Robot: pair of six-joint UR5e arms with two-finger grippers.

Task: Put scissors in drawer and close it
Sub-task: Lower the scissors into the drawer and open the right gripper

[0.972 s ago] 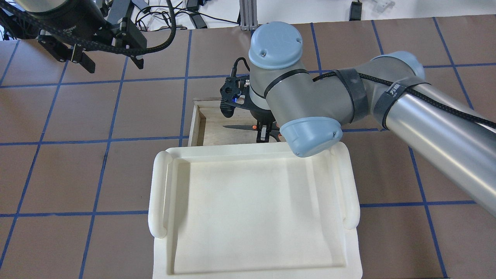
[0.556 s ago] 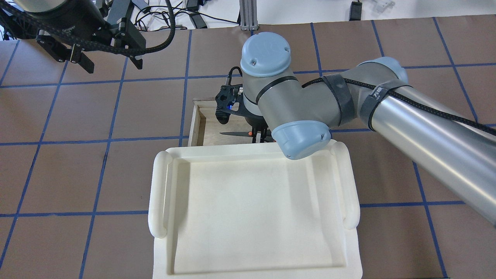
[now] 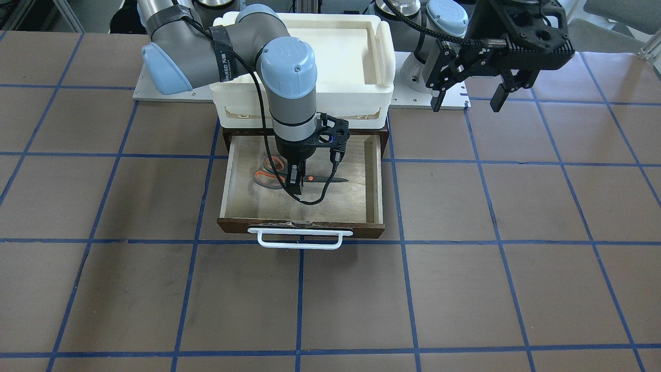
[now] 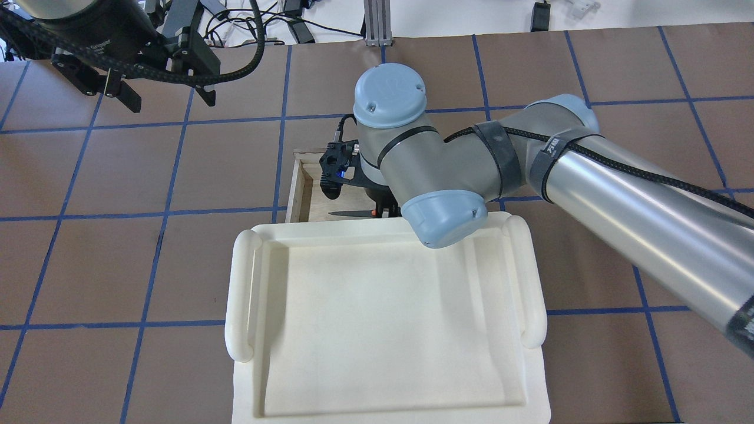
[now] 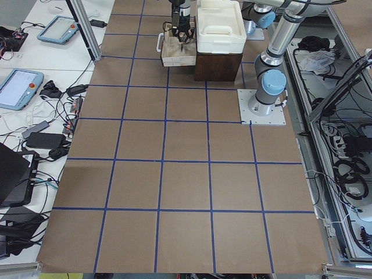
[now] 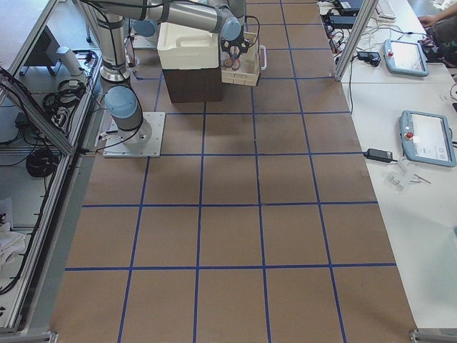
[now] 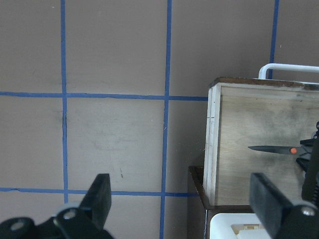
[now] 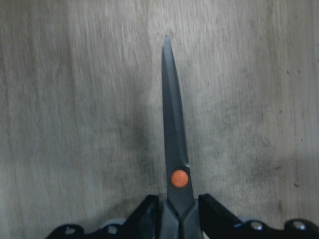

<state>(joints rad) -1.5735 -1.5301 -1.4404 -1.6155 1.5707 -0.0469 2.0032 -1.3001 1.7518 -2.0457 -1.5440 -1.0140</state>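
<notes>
Brown paper crossed by blue tape lines covers the table (image 3: 465,268). Near the middle of the front-facing view the drawer (image 3: 224,181) stands pulled open, its white bar handle (image 3: 299,241) at 6 o'clock. The right gripper (image 3: 295,184) reaches down inside, pinching the scissors (image 3: 312,179) just behind the orange pivot. The blades point to 3 o'clock and the handles to 9 o'clock. The left gripper (image 3: 467,103) hangs at 2 o'clock from the drawer, well apart, fingers spread. A white tray (image 3: 384,46) sits at 12 o'clock.

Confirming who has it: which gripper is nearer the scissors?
Right. The right gripper grips the scissors inside the drawer; the left gripper hangs open, well off to the drawer's side.
</notes>
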